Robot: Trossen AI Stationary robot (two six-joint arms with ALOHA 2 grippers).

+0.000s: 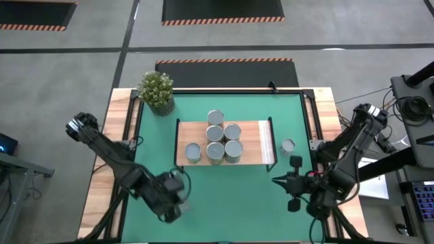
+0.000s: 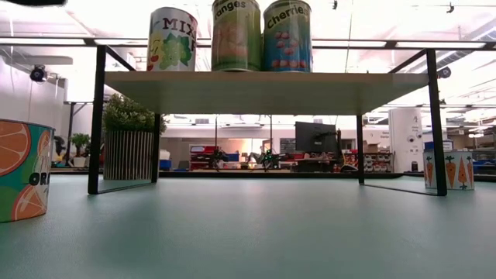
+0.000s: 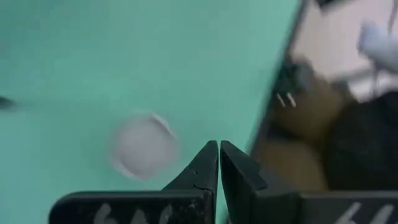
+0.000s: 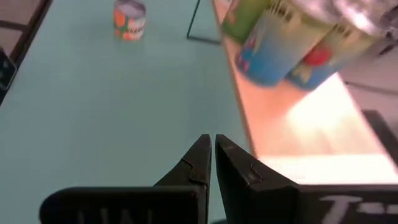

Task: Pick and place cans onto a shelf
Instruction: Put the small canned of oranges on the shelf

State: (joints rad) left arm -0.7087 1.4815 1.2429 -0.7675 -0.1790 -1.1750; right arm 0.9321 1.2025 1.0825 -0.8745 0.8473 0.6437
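Observation:
The shelf (image 1: pixel 254 142) stands mid-table on the green mat, with several cans (image 1: pixel 215 133) upright on its board. In the low view three of them (image 2: pixel 236 35) show on top. An orange-labelled can (image 2: pixel 19 167) stands on the mat near the front left. Its blurred silvery top (image 3: pixel 144 146) lies just beyond my left gripper (image 3: pixel 219 152), which is shut, points steeply down and touches nothing. A carrot-labelled can (image 1: pixel 287 146) stands on the mat right of the shelf. My right gripper (image 1: pixel 277 180) is shut, clear of the mat, and points left along the shelf's near side (image 4: pixel 292 118).
A potted plant (image 1: pixel 157 91) stands at the far left corner of the mat. Wooden table edges (image 1: pixel 122 135) flank the mat. Bare green mat (image 1: pixel 230 203) stretches between the two grippers in front of the shelf. Cables and gear sit off the table's right edge.

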